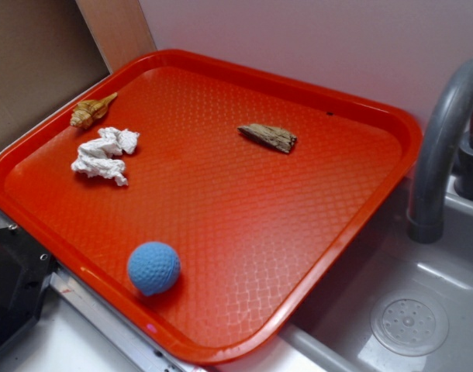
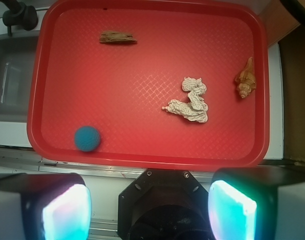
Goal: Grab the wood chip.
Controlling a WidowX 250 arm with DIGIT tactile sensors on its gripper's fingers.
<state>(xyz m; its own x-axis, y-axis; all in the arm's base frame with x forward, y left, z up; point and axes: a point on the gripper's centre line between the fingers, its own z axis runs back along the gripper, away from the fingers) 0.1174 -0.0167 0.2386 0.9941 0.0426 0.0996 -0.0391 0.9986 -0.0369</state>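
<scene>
On the red plastic tray [image 1: 221, 85], four small things lie well apart, untouched.

Its floor is stamped with a fine diamond grid and its rim is rounded. The wood chip [image 1: 268, 137], a rough grey-brown wedge with a pointed end, lies flat near the far rim, beside the grey faucet [image 1: 438, 147] over the sink [image 1: 422, 271]. A dimpled blue ball [image 1: 153, 268] sits by the near edge; crumpled white paper [image 1: 104, 154] and a tan spiral seashell [image 1: 91, 111] lie close together at the other end. From the wrist view the gripper [image 2: 149, 207] hangs off the tray, pads spread wide, holding nothing.
</scene>
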